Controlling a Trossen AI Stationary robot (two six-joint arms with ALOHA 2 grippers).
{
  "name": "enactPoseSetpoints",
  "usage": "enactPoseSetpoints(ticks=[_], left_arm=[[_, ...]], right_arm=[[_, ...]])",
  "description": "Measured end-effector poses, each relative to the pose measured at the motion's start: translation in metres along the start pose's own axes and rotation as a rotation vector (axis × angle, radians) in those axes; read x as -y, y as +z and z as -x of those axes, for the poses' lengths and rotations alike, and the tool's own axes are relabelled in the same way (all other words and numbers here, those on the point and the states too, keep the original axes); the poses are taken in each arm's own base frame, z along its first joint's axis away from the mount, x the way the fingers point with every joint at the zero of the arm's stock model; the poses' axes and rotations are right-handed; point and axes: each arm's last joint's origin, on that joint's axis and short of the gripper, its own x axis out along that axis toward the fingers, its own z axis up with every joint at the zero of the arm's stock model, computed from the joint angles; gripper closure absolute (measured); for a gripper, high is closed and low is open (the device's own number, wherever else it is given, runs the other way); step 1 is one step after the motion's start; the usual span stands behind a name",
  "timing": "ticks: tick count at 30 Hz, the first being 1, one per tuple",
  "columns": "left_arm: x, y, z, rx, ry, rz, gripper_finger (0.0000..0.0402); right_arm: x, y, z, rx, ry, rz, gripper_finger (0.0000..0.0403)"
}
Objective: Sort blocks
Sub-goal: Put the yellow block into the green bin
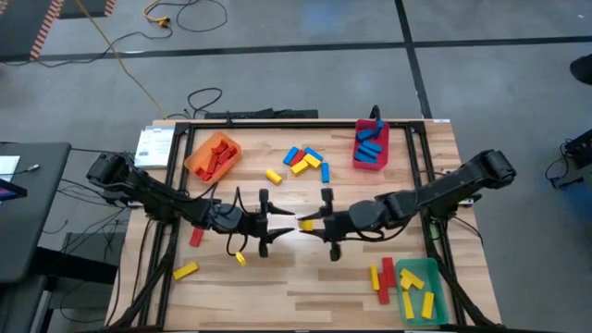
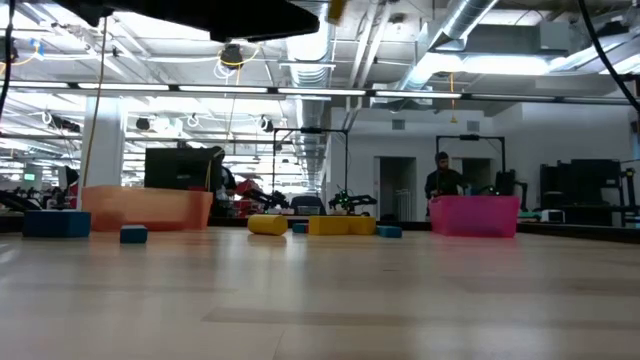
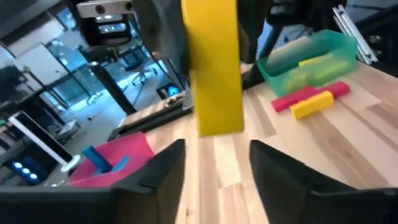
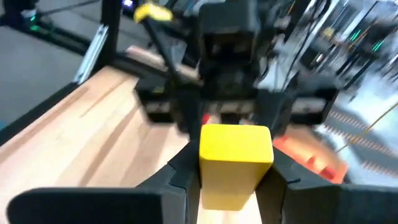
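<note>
A yellow block hangs in the air above the middle of the table, between my two grippers, which face each other. My right gripper is shut on it. My left gripper is open; its fingers stand apart just short of the block's lower end and touch nothing. The low view catches only the block's bottom tip at the top of the picture. Loose blue, yellow and red blocks lie on the far half of the table. My right gripper pinches the yellow block between its two fingers, one on each of two opposite side faces. The fingers come about level from the table's right side and lie across the block. The block stands roughly upright in the hold, lifted clear of the table.
An orange bin with red blocks stands far left, a red bin with blue blocks far right, and a green bin with yellow blocks near right. Single blocks lie near left and beside the green bin.
</note>
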Motion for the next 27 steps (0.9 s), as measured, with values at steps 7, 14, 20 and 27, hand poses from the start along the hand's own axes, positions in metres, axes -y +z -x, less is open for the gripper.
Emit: enactPoseSetpoints(ticks=[7,14,20,27], left_arm=[[0.007,-0.016,0.002,-0.161,-0.063,0.055,0.0155],[0.013,-0.033,0.007,-0.328,-0.139,0.125,0.0152],[0.029,-0.039,0.017,-0.428,-0.282,0.160,0.0153],[0.050,-0.041,0.034,-0.538,-0.421,0.228,0.0153]], right_arm=[[-0.017,-0.001,0.037,-0.187,0.111,-0.146,0.0280],[-0.039,-0.004,0.099,-0.429,0.211,-0.350,0.0280],[-0.057,-0.010,0.143,-0.619,0.237,-0.543,0.0280],[-0.081,-0.017,0.176,-0.769,0.234,-0.676,0.0281]])
